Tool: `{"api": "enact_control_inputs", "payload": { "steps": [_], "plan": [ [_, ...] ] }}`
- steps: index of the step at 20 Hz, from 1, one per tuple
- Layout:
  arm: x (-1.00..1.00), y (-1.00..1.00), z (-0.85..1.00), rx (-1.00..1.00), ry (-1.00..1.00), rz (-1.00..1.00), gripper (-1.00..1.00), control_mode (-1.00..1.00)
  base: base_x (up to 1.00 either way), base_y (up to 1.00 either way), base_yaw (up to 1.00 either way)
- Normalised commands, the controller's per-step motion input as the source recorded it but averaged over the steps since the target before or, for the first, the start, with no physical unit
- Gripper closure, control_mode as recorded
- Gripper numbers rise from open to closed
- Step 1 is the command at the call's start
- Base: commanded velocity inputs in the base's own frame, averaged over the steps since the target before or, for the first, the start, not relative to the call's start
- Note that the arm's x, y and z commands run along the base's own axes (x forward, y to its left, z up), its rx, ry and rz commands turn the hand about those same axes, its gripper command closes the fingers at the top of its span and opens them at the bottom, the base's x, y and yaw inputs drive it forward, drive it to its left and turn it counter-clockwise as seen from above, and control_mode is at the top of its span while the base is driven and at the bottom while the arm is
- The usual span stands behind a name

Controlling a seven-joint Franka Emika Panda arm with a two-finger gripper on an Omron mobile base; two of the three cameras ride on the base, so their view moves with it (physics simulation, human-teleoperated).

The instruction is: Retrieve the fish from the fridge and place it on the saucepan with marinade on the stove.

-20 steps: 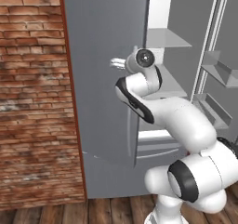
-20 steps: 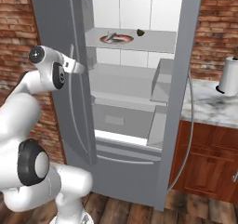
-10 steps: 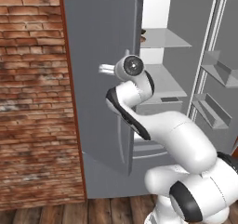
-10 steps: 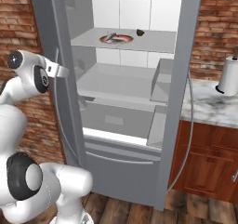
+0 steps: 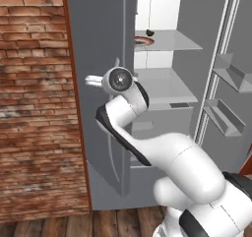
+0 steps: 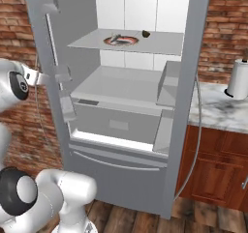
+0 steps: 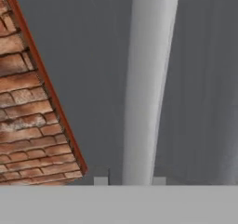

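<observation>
Since a second ago the left fridge door (image 5: 101, 83) has been swung wider, and the arm has been carried leftward with it. The fish (image 6: 116, 36) is seen on the upper glass shelf (image 6: 160, 46), lying in a reddish-brown round dish (image 6: 122, 40), with a small dark lump (image 6: 146, 33) just beside the dish toward the right. Around it the fridge (image 6: 186, 106) stands with both doors open, its white interior and bottom drawer (image 6: 116, 159) exposed. The gripper (image 7: 128, 181) is closed on the long vertical door handle (image 7: 148, 79), which runs up between the two fingertips (image 7: 101, 181) in the hand view. The door-opening step is judged to be in hand and nearly finished. Next, the handle has to be released, the hand drawn clear of the door, and the arm brought round to the upper shelf so that the fish can be grasped.
</observation>
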Motion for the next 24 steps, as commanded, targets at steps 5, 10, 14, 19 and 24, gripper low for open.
{"api": "enact_control_inputs", "payload": {
  "steps": [5,10,14,19,24],
  "plan": [
    [-0.28,0.69,-0.17,0.02,0.00,0.00,1.00,-1.00,0.00,0.00,0.00],
    [-0.19,0.73,-0.12,0.00,0.00,0.00,1.00,-1.00,0.00,0.00,0.00],
    [-0.19,0.60,-0.09,0.00,0.00,0.00,1.00,-1.00,0.00,0.00,0.00],
    [-0.30,0.17,-0.03,0.00,0.00,0.04,-1.00,-1.00,0.00,0.00,0.00],
    [-0.57,-0.06,0.00,0.00,-0.03,0.13,-1.00,-1.00,0.00,0.00,0.00]
  ]
}}
